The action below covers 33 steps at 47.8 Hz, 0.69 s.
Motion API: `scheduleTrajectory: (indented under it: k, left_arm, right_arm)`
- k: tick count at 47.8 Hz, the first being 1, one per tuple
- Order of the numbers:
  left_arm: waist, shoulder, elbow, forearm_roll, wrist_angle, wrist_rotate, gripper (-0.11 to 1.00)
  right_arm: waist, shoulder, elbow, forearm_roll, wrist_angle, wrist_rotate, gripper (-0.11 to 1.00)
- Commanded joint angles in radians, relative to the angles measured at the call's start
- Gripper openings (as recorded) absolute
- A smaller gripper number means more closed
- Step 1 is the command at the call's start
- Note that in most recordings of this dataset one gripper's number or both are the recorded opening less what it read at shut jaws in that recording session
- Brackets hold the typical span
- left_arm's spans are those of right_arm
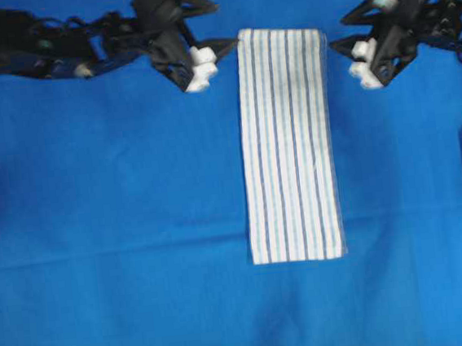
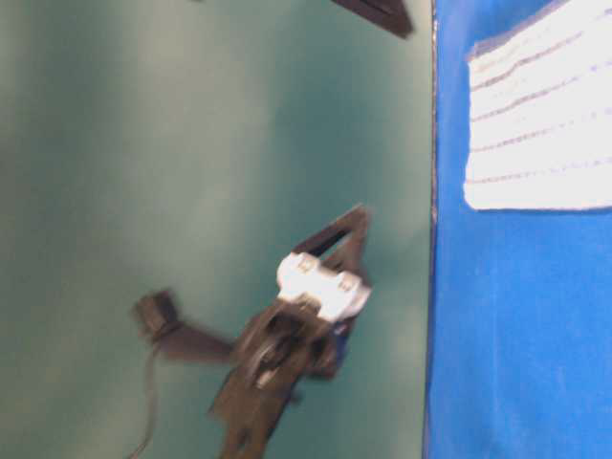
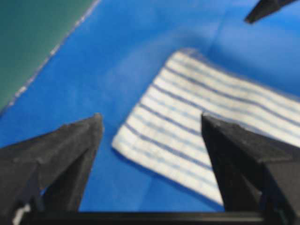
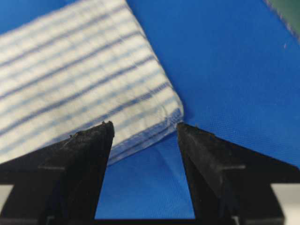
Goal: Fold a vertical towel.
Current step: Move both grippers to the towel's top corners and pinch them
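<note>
Blue cloth (image 1: 98,235) is carrying the towel (image 1: 288,143) lengthwise away from you; left gripper (image 1: 221,51) and right gripper (image 1: 340,44) are flanking its far corners, both gaping wide, holding nothing.

The table-level view cuts the towel (image 2: 540,124) off at its right and top edges. An arm (image 2: 277,354) there is blurred. The left wrist view shows the towel soft and cropped.

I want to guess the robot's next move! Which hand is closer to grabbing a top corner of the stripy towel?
Probably the left hand. Seen from above, its open fingers almost meet the towel at its top left corner. The right hand, open too, sits slightly off the top right corner. It's close, though; both look ready.
</note>
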Motion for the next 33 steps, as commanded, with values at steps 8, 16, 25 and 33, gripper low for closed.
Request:
scheduleTrajectory:
  k: [8, 16, 25, 33]
  left_arm:
    - [0.029, 0.150, -0.117, -0.002, -0.005, -0.002, 0.73]
    - [0.032, 0.225, -0.156, -0.003, -0.005, -0.002, 0.73]
    - [0.032, 0.264, -0.179, -0.003, 0.008, -0.002, 0.69]
    - [0.029, 0.268, -0.184, 0.000, 0.054, 0.018, 0.35]
  right_arm:
    - [-0.052, 0.193, -0.072, -0.014, -0.092, -0.005, 0.60]
    - [-0.071, 0.279, -0.103, -0.021, -0.121, -0.005, 0.60]
    - [-0.086, 0.314, -0.123, -0.021, -0.117, -0.006, 0.58]
    - [-0.086, 0.314, -0.121, -0.023, -0.110, -0.018, 0.36]
